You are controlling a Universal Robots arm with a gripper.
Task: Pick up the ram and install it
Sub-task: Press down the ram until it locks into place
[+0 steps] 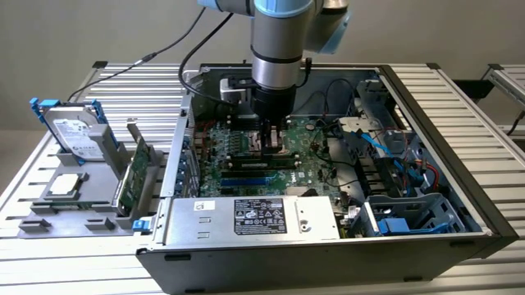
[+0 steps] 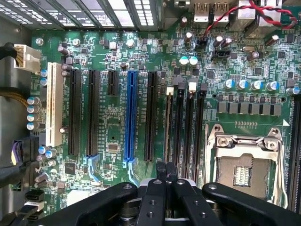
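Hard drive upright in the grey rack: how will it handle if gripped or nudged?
The hard drive looks metal-cased: probably rigid, heavy for its size. Standing on edge in the grey rack, it might tip under a sideways push.

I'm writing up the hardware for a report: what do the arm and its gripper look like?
The arm is a silver-grey cylinder with light blue joint caps and a black wrist section beneath. A black cable runs from its top toward the exterior view's left. The gripper is matte black, with angular linkage bars joined by round pivot pins and narrow fingers.

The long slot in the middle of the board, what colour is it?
Blue, seen best in the wrist view.
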